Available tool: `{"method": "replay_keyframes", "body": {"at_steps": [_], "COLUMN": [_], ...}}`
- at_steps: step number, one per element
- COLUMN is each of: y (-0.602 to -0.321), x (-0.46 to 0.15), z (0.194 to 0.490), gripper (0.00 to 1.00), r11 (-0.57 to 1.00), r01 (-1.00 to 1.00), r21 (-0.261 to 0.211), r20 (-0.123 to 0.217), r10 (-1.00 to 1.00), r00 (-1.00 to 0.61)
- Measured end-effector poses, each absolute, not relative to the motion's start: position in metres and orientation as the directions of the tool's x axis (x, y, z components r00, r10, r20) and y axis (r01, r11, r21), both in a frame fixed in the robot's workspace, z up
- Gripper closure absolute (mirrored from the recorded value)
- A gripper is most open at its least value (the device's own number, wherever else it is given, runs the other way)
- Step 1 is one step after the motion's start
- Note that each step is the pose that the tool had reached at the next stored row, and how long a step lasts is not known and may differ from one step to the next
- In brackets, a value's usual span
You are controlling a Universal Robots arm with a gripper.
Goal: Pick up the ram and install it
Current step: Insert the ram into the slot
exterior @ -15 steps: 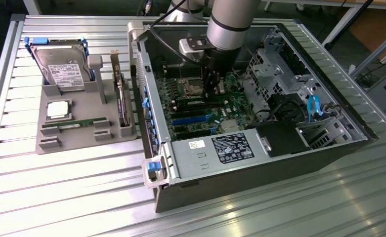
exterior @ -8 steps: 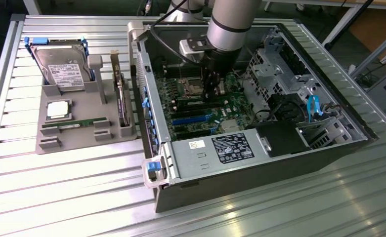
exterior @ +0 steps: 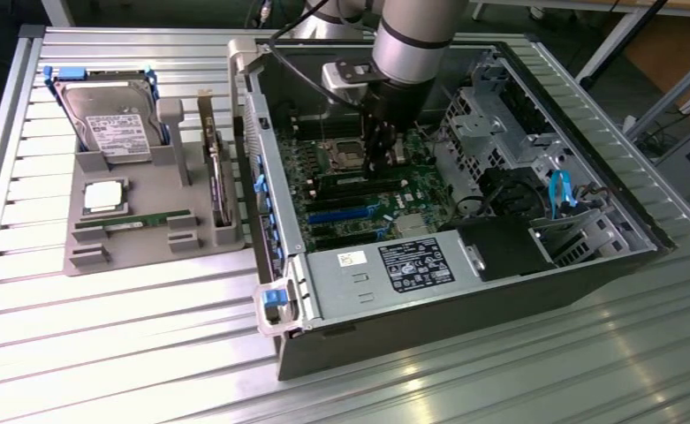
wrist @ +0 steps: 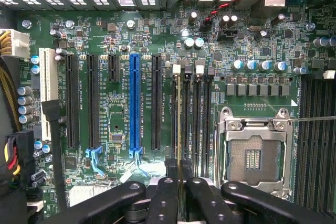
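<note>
Ram (wrist: 179,129) pinched edge-on in the gripper (wrist: 180,184), black fingers (wrist: 167,195) drawn narrow against either face of the stick. Lined up lengthwise with the memory slots (wrist: 195,124) on the motherboard (wrist: 115,135), on the side of that bank away from the open CPU socket (wrist: 253,150). Seated or just above: cannot tell. In the exterior view, arm (exterior: 415,35) down inside the open computer case (exterior: 463,300). Twin green stick (exterior: 132,221) on edge in the grey tray (exterior: 86,261), toward the tray's edge farthest from the hard drive (exterior: 115,124), tray beside the case on the tabletop (exterior: 86,353).
</note>
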State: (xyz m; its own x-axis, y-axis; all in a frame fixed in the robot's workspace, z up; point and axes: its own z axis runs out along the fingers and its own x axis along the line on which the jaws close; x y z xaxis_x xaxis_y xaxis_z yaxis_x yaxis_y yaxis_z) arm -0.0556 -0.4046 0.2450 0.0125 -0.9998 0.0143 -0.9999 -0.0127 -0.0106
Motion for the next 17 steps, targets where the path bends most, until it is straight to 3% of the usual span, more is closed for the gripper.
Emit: {"method": "replay_keyframes", "body": {"at_steps": [17], "y": [-0.421], "x": [-0.050], "z": [0.242], "gripper": [0.87], "r11": [0.000], "r01": [-1.000], "r21": [-0.010], "r20": [0.014], "r10": [-1.000], "r00": [0.000]}}
